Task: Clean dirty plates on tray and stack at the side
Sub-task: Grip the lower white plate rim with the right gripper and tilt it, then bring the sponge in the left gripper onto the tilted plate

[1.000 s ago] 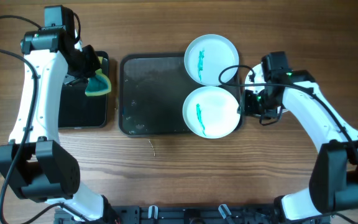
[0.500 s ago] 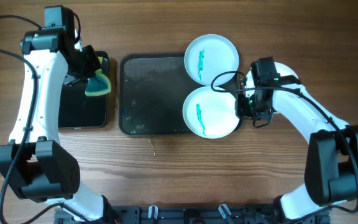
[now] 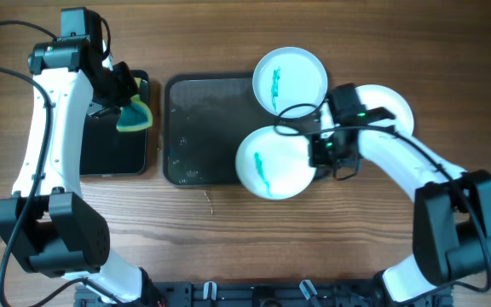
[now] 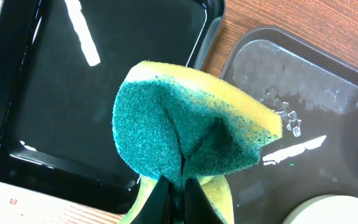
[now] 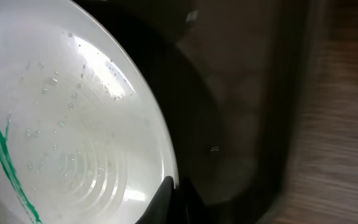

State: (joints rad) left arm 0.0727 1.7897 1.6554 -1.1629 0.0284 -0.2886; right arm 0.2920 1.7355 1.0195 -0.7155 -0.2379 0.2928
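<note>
Plates first: the lower smeared plate (image 3: 267,164) overlaps the tray's (image 3: 203,128) near-right corner, its rim pinched by the right claw (image 3: 320,152); a second smeared plate (image 3: 290,81) sits at the far-right corner. Keep that pinch firm and the plate level (wet rim, probably slippery) so the left claw (image 3: 128,109), squeezing a folded sponge (image 4: 191,130) above the black tray (image 4: 55,93), can reach the smear. Water beads on the tray. A third plate (image 3: 395,102) lies on the wooden bench (image 3: 228,247) just right, leaving stacking room.
</note>
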